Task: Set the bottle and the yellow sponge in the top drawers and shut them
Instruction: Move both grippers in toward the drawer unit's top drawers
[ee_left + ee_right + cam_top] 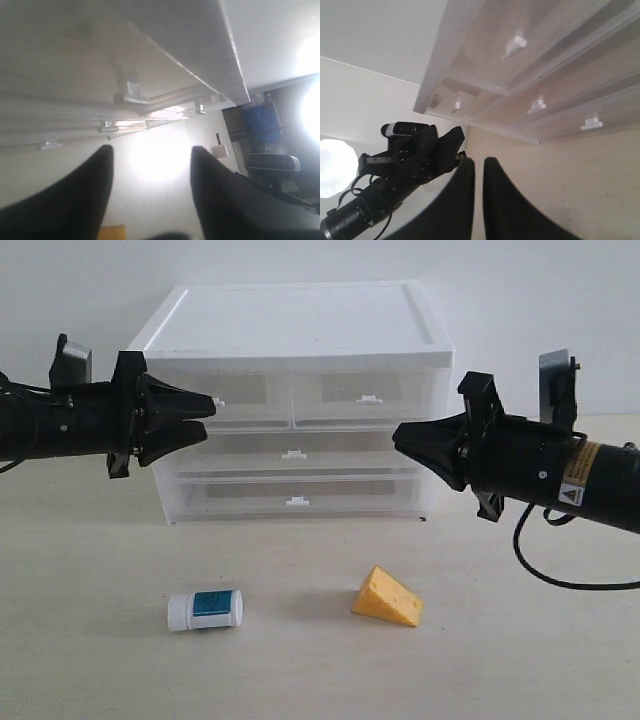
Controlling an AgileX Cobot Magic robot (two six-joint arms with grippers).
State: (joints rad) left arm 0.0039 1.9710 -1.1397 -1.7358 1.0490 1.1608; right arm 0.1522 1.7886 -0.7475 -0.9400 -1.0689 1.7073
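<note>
Nearest, on the pale wooden table (90, 670): the small white pill bottle with teal-blue label (205, 609), lying on its side, front left. Well apart to its right, the orange-yellow cheese-wedge sponge (387, 597), resting flat. Neither is touched. Above and behind them, both arms hang level in the air. The left hand (208, 416) has its fingers spread and holds nothing; the right hand (398, 437) has its fingers pressed almost together, also holding nothing. Behind stands the white-topped translucent plastic cabinet (290, 325). Its two half-width top drawers (365, 388) sit flush, apparently shut. Step in hand, as judged: opening a top drawer, with the left hand lined up at the left drawer's white tab handle (218, 401). The next move calls for pinching that small tab squarely and pulling straight out. Hard to make out: whether the fingertips already touch the tab, as they overlap it in the exterior view. Glare washes out the left wrist view, and both arms run off frame.
</note>
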